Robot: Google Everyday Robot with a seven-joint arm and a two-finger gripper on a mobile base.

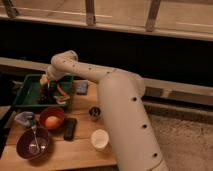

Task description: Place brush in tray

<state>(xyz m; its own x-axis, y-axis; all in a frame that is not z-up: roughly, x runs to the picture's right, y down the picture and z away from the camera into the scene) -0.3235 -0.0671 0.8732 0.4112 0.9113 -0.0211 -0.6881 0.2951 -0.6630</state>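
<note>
The gripper [46,91] is down inside the tray [22,102], at about 10 o'clock from the middle of the wooden table [80,150], but it's just a dark blob there and I honestly cannot tell how its fingers stand. I also can't pick out the brush on its own: anything slim and black near the gripper melts into the shadow, so whether it's held or lying in the tray isn't clear. The tray is green plastic, rectangular with a raised rim, and its left end is partly lost in the dark. Something reddish and something pale sit in it right of the gripper, too smeared to name. The arm [120,100] is a fat, smooth white tube with small dark dots, and it hides the table's right side. At 12 o'clock from the orange bowl [52,120] sits the tray; the bowl holds a round orange thing. At 7 o'clock from it is a purple bowl [33,143] with a shiny utensil inside. A flat black bar [69,128] lies just beside the orange bowl, a small dark can [94,113] sits at 2 o'clock from the bar, and a white cup [99,139] at 4 o'clock. A blue sponge-like block [82,88] sits by the tray's right rim. No writing is readable anywhere.
</note>
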